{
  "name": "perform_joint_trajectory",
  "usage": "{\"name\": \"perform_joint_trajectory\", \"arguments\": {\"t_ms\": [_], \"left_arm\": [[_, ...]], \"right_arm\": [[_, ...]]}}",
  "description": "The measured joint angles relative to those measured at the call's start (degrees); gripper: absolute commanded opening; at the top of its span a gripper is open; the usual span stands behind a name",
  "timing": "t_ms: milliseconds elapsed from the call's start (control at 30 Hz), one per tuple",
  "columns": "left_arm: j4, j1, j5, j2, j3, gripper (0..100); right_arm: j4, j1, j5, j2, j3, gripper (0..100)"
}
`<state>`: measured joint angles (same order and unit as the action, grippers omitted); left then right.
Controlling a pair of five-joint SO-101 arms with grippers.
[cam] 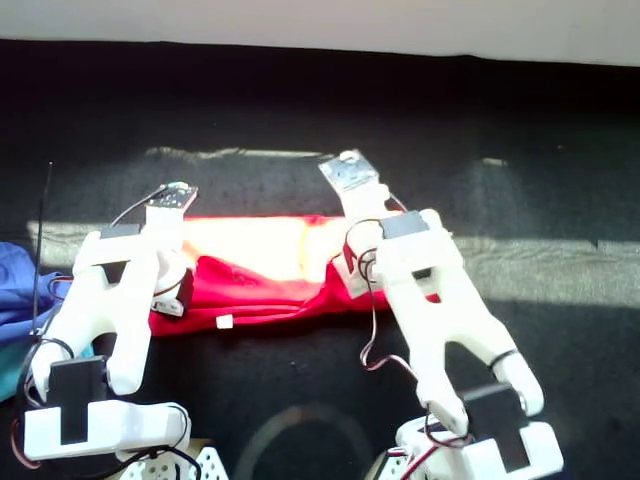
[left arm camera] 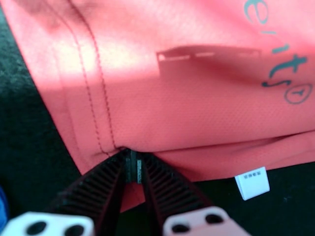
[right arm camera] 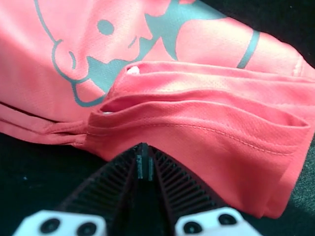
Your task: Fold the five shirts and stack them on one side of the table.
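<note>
A red shirt [cam: 262, 288] lies folded into a long band across the middle of the black table [cam: 300, 120], sunlit along its far half. My left gripper [cam: 183, 297] is at the band's left end. In the left wrist view its fingers [left arm camera: 132, 166] are shut on the stitched hem of the red shirt [left arm camera: 187, 98]. My right gripper [cam: 346, 272] is over the band's right part, and its fingers [right arm camera: 142, 162] are shut at the edge of the layered fold of the red shirt [right arm camera: 206, 132], which carries a grey printed figure.
A blue cloth [cam: 14, 285] with something teal under it lies at the table's left edge. A small white tag [cam: 224, 322] sticks out from the shirt's near edge, also seen as the tag [left arm camera: 252, 183] in the left wrist view. Bare dark tabletop lies behind the shirt and to the right.
</note>
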<state>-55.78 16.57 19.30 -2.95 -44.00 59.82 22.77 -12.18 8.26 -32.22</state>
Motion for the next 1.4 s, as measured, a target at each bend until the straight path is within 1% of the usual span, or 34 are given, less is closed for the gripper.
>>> {"name": "perform_joint_trajectory", "arguments": {"t_ms": [67,200,367,667,833,967,1033,1133,1200,1300,1400], "left_arm": [[0.00,0.00,0.00,0.00,0.00,1],[0.00,0.00,0.00,0.00,0.00,1],[0.00,0.00,0.00,0.00,0.00,1],[0.00,0.00,0.00,0.00,0.00,1],[-0.18,0.00,-0.35,-0.70,0.00,1],[-4.04,0.26,-3.60,-5.80,-0.09,1],[-7.74,0.62,-4.22,-10.37,-0.09,1],[-13.01,0.79,-4.40,-18.02,0.97,1],[-17.05,0.79,-4.40,-22.59,2.37,3],[-20.84,0.79,-5.36,-26.81,4.13,15],[-21.01,0.79,-8.18,-27.52,5.19,26]], "right_arm": [[-2.37,0.00,0.00,-2.90,0.00,0.7],[-3.25,0.00,0.00,-5.19,2.90,0.7],[-0.53,0.00,0.00,-5.19,8.53,0.7],[0.26,0.00,0.00,-5.19,8.97,0.7],[6.42,-0.18,0.00,-3.69,11.25,0.7],[9.85,-0.79,0.00,2.02,11.60,1.3],[10.55,-1.67,0.00,5.10,11.60,4.5],[13.01,-3.60,0.00,8.18,11.60,16.5],[15.47,-4.92,0.00,8.62,11.69,22.8],[18.81,-7.30,0.00,8.70,11.69,23.4],[20.75,-10.11,0.00,8.70,11.69,23.4]]}}
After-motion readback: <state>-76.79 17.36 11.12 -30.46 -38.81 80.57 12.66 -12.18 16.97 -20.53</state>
